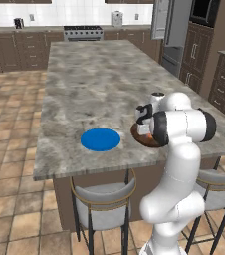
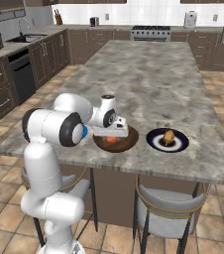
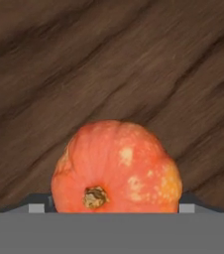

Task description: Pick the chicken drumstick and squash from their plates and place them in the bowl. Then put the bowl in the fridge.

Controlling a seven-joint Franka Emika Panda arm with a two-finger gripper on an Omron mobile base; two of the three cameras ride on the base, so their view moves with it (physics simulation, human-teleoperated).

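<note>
Squash [image 3: 116,166] orange, ribbed, pale-speckled

I count one squash [image 3: 116,166] right between my fingers, one wooden bowl [image 2: 129,142] under them, two plates beyond them, blue [image 1: 100,139] and dark-rimmed [image 2: 181,144], one drumstick [image 2: 168,136], and two stools [image 1: 103,199].

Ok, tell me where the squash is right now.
The squash lies in the wooden bowl near the island's front edge, directly under the open hand, left of the dark-rimmed plate in the right base view.
</note>
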